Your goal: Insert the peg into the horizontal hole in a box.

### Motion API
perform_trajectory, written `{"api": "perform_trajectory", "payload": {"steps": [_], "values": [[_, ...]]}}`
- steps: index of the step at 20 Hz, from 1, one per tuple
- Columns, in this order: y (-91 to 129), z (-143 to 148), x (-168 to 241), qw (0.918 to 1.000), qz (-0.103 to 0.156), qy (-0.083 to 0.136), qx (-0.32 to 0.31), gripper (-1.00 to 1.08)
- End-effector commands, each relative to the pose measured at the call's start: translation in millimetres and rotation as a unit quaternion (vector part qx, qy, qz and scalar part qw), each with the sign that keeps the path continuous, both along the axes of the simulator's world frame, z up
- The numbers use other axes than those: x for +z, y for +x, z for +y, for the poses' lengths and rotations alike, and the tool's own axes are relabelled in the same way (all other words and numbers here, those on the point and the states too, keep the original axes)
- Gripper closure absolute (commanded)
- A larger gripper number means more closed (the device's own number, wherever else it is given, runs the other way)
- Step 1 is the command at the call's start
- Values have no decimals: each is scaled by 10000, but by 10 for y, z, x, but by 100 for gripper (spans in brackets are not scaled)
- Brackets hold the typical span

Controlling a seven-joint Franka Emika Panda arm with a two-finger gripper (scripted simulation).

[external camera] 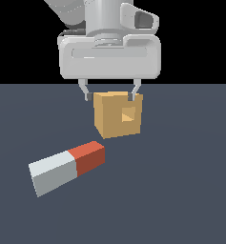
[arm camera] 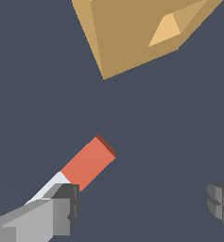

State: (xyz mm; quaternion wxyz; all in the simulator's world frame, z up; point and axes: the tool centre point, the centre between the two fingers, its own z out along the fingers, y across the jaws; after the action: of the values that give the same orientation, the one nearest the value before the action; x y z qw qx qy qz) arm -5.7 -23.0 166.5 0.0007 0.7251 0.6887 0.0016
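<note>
the pincer (external camera: 110, 95) is seen spread wide and empty above the bench (external camera: 181, 190). the peg (external camera: 66, 167) is laid flat, apart from the box (external camera: 118, 114), whose hole (external camera: 128, 114) is shown unfilled.

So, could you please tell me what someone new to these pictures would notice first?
Most likely the two-tone peg, red-orange at one end and pale grey at the other, lying flat on the dark floor in the foreground of the exterior view. Behind it stands the tan box, its square hole in a side face. The large white gripper hangs above, jaws apart and holding nothing.
</note>
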Motion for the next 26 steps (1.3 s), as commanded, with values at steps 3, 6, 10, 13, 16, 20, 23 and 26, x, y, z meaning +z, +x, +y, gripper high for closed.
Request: {"api": "perform_trajectory", "payload": {"steps": [3, 6, 10, 13, 16, 20, 23, 26], "values": [[-4, -6, -4, 10000, 0, 0, -20, -92], [-26, -38, -28, 9999, 0, 0, -124, -92], [-89, -121, -92, 9992, 1, -1, -400, -92], [-165, -209, -163, 9975, 2, -1, -710, -92], [-270, -315, -254, 9939, 4, -2, -1105, -92], [-464, -472, -406, 9844, 6, -3, -1758, -92], [-643, -582, -535, 9731, 9, -5, -2306, -92], [-812, -661, -650, 9605, 11, -6, -2783, -92]]}}
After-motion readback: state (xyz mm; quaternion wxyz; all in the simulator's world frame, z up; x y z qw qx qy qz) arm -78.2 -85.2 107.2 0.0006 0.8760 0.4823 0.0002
